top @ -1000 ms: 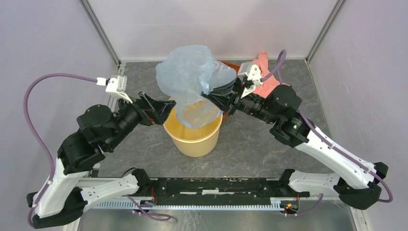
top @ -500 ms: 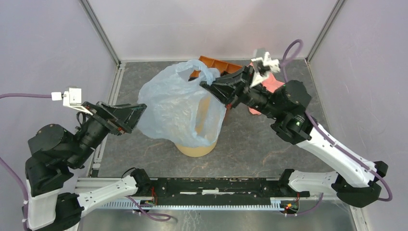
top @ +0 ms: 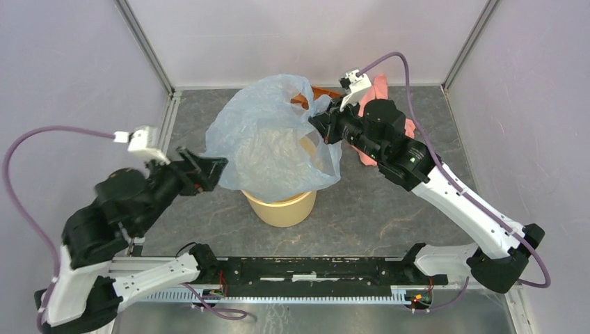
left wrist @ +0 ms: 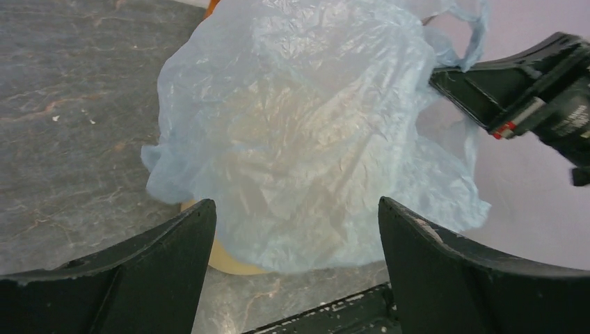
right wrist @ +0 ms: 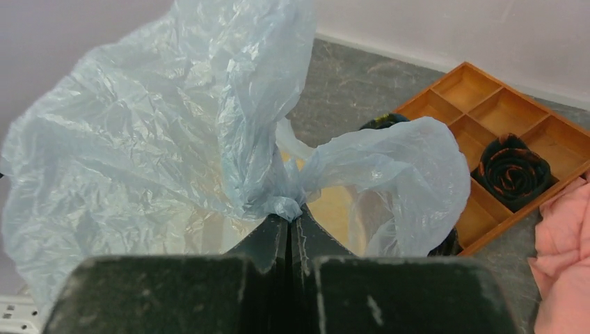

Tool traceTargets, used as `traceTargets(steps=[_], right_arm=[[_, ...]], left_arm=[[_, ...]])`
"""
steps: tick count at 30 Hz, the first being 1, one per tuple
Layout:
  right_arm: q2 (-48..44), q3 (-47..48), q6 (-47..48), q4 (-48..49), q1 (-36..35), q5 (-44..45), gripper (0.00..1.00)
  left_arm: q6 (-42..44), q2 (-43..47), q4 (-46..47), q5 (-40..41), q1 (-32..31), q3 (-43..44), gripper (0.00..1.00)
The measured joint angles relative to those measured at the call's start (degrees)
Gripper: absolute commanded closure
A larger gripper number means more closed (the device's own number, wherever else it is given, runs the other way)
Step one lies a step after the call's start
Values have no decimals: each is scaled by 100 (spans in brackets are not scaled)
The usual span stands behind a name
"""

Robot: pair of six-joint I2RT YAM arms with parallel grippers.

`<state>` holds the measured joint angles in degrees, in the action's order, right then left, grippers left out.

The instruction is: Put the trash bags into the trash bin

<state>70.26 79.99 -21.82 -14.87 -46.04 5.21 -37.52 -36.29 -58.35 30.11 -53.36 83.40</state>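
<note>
The pale blue-grey trash bag (top: 268, 142) hangs spread wide over the tan-yellow trash bin (top: 280, 207), covering its mouth and upper sides. My right gripper (top: 319, 124) is shut on a bunched fold of the bag at the bin's far right; the right wrist view shows the bag (right wrist: 167, 132) pinched at my gripper (right wrist: 289, 217). My left gripper (top: 212, 169) is open and empty, just left of the bag, apart from it. In the left wrist view the bag (left wrist: 306, 132) fills the space ahead of my open gripper (left wrist: 296, 212), and a strip of the bin (left wrist: 226, 259) shows below.
An orange compartment tray (right wrist: 487, 111) holding dark rose-shaped items lies behind the bin, partly hidden by the bag. A pink cloth (top: 379, 94) lies at the back right. Pale lavender walls with metal corner posts close in the table; a black rail (top: 306, 268) runs along the near edge.
My left gripper moved away from the bag and has come back toward it, still open. My right gripper, still shut on the bag, moved lower and the bag settled wider over the bin.
</note>
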Motion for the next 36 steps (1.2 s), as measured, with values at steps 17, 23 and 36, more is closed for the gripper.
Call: traceTargets(steps=[17, 23, 36], right_arm=[[186, 297, 461, 164, 9, -1757, 99], [232, 227, 393, 426, 9, -2212, 99], [-125, 63, 1043, -260, 9, -2376, 99]], left_arm=[[-4, -2863, 1742, -1231, 61, -1628, 33], [-210, -2793, 1996, -1694, 223, -2031, 8], [308, -1659, 901, -1261, 269, 256, 0]])
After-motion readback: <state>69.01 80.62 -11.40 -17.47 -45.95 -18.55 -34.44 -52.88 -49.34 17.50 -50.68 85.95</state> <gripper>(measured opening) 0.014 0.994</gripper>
